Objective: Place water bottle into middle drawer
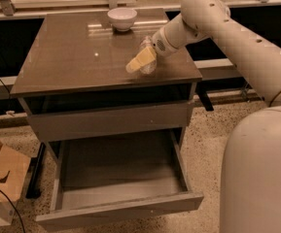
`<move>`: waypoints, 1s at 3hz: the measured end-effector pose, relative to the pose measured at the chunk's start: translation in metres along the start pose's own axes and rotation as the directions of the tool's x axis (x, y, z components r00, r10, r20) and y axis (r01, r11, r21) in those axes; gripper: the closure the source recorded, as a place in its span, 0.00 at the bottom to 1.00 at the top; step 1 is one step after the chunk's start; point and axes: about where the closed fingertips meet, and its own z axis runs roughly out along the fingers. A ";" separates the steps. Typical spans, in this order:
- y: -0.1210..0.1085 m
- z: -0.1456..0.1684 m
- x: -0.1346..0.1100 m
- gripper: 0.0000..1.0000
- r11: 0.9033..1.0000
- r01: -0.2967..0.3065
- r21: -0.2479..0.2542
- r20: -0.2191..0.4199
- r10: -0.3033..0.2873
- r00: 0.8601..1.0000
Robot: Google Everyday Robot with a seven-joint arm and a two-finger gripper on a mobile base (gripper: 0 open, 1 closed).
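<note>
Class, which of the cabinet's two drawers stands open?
The lower drawer, pulled out with its floor showing; the upper drawer is shut. The gripper is up at the water bottle.

We take this for a lab or office workroom: speckled floor (218,125), grey desk (72,57) with drawers, long counter (47,1) behind, cardboard box (1,178) on the floor. Robot hand (141,61) over the desk's right side.
</note>
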 end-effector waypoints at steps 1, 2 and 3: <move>0.000 0.008 -0.006 0.24 1.000 -0.014 -0.003 -0.001 0.014 1.000; 0.001 0.006 -0.014 0.47 1.000 0.002 0.017 -0.006 -0.002 1.000; 0.005 0.002 -0.024 0.70 0.999 0.032 0.031 -0.007 -0.032 0.999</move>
